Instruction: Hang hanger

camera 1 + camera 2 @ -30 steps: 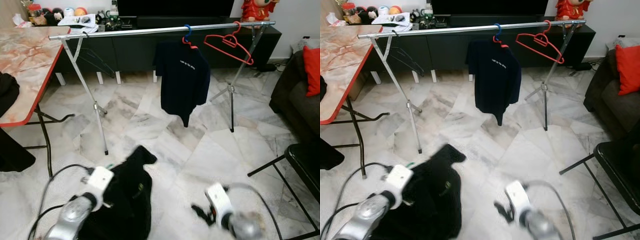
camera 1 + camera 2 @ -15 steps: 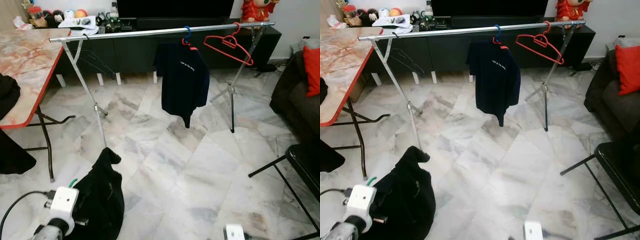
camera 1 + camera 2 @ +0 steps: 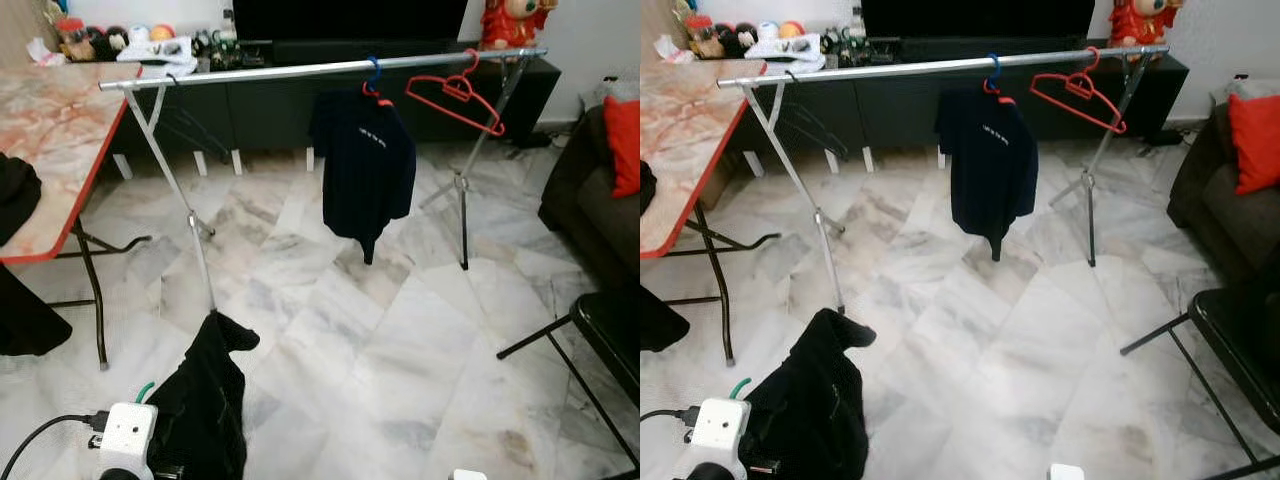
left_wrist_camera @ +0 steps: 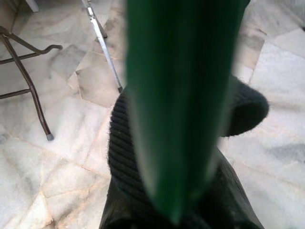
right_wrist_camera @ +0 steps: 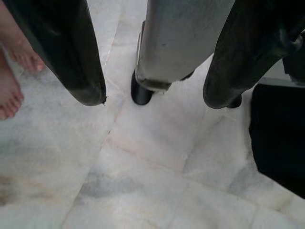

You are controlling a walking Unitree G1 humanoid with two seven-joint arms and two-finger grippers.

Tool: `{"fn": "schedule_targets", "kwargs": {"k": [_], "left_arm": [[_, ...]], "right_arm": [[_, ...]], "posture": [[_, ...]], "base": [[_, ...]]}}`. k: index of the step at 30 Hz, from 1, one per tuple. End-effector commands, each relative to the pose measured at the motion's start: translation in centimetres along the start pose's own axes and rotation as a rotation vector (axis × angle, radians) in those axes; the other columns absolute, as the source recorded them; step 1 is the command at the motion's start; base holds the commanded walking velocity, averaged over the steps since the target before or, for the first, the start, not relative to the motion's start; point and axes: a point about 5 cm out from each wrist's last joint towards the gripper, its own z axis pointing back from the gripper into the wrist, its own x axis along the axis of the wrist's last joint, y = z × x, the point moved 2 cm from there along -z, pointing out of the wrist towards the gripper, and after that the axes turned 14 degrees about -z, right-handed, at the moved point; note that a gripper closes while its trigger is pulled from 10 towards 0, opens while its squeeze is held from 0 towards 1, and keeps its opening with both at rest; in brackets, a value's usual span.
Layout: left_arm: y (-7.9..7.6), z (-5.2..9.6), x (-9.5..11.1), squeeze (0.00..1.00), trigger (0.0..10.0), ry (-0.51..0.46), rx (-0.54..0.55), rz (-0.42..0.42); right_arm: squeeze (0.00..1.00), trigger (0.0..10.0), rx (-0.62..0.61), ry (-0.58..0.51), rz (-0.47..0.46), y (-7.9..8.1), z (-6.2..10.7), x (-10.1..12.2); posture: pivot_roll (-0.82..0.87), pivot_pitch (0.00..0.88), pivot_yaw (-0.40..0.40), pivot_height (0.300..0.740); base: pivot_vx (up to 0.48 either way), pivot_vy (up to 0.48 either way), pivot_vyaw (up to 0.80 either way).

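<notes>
on rail [image 3: 300, 70], shirt [image 3: 365, 165], red hanger [image 3: 455, 95]

We see a rail [image 3: 300, 72] holding a dark shirt [image 3: 362, 165] and a red hanger [image 3: 455, 93]; a black garment [image 3: 205, 400] hangs by our left wrist [image 3: 125, 435].

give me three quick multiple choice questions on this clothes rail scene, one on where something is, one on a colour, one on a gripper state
1. Where is the dark navy t-shirt?
A. hanging from the silver clothes rail
B. lying on the marble-topped table
C. on the sofa

2. What colour is the empty plastic hanger on the rail?
A. blue
B. red
C. white

3. How do the right gripper's fingers stand?
A. shut on a hanger
B. shut on cloth
C. apart, holding nothing

Answers: 1 A, its blue hook sits over the rail. 2 B, it is red beside the shirt. 3 C, the right wrist view shows floor between the two black fingers.
</notes>
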Motion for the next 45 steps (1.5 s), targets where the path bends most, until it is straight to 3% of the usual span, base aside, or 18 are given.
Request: {"fn": "schedule_targets", "kwargs": {"k": [1, 13, 33, 45], "left_arm": [[0.5, 0.0, 0.6, 0.0, 10.0, -0.022, 0.017, -0.009], [0.1, -0.8, 1.2, 0.0, 10.0, -0.032, -0.026, -0.014], [-0.9, -0.7, 1.1, 0.0, 10.0, -0.016, -0.059, 0.001], [-1.3, -0.6, 1.0, 0.0, 10.0, -0.004, -0.06, 0.01]], "right_arm": [[0.0, 10.0, -0.023, 0.016, -0.009, -0.6, 0.1, -0.4], [0.0, 10.0, -0.051, 0.04, -0.017, -1.4, 0.4, -1.1], [0.0, 10.0, -0.045, 0.056, -0.004, -1.7, 0.5, -1.5], [0.0, 10.0, -0.032, 0.042, 0.002, -1.0, 0.2, -0.7]], "posture": [[0.01, 0.078, 0.014, 0.74], [0.0, 0.032, 0.029, 0.74], [0.0, 0.064, 0.022, 0.74], [0.0, 0.09, 0.022, 0.74]], "base": [[0.349, 0.0, 0.0], [0.422, 0.0, 0.0], [0.453, 0.0, 0.0], [0.47, 0.0, 0.0]]}}
